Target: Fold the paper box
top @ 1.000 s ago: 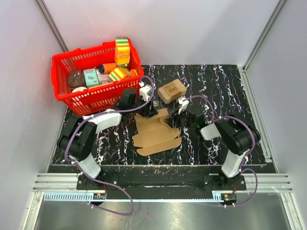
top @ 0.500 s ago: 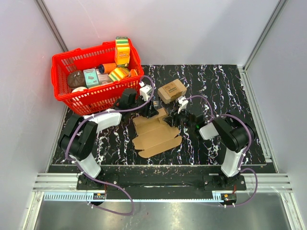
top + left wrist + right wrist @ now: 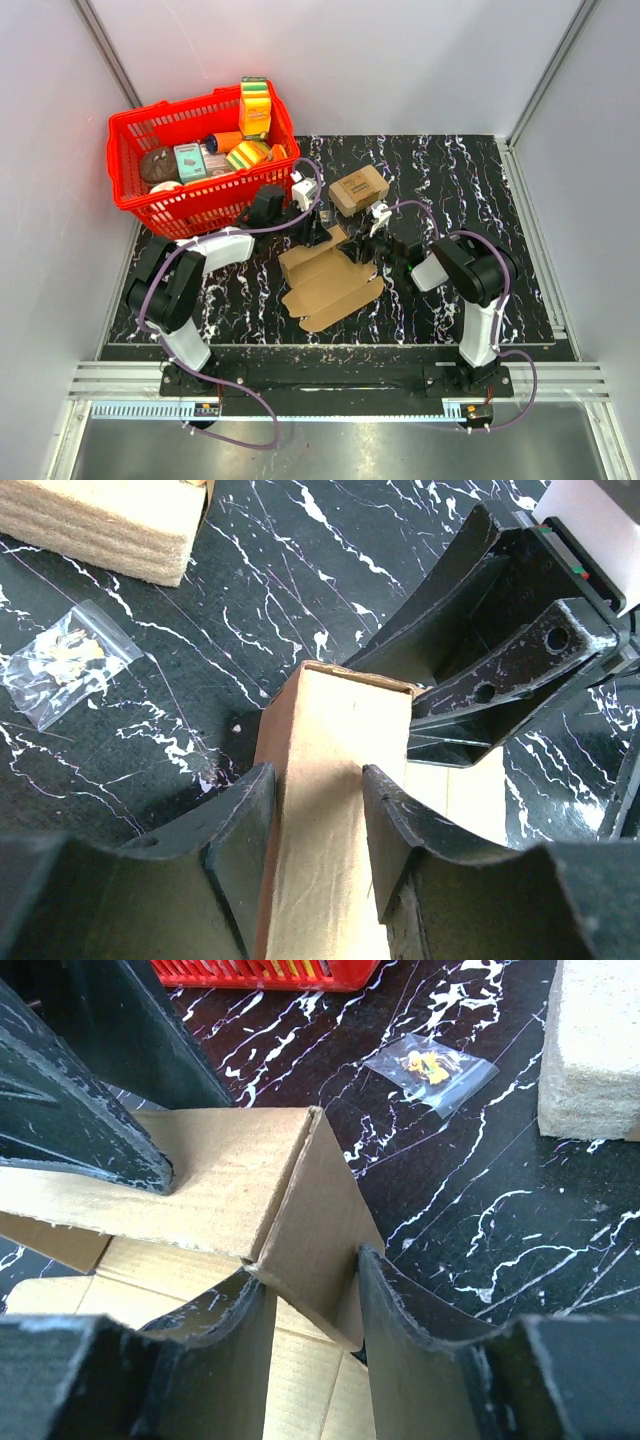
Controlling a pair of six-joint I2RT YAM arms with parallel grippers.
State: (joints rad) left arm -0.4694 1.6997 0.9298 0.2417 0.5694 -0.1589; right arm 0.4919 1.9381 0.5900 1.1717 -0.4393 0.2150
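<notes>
— Two arms meet over what, exactly?

— Over the paper box (image 3: 330, 282), a plain brown corrugated sheet. It lies partly folded near the middle of the black, white-veined tabletop (image 3: 480, 180), between the two arms.

— How does the left tool stand?

— The left tool (image 3: 318, 785) pinches a raised strip of the cardboard. In its wrist view, one dark finger presses each face of the strip, which runs away from the camera toward the other arm's black fingers.

— And the right tool?

— The right tool (image 3: 312, 1280) is closed on a folded corner flap (the flap stands up from the sheet, creased along its top), with a finger against each side.

— Where on the sheet are they?

— Seen from above, both grip its far edge, near each other, with the right one at the far right corner.

— Anything else around?

— A red basket (image 3: 200, 195) of packaged goods stands at the far left. A smaller cardboard box (image 3: 358, 190) with dark print on top sits just beyond the sheet, not touching it. A small clear bag (image 3: 432, 1068) of yellowish bits lies flat between that box and the sheet.
</notes>
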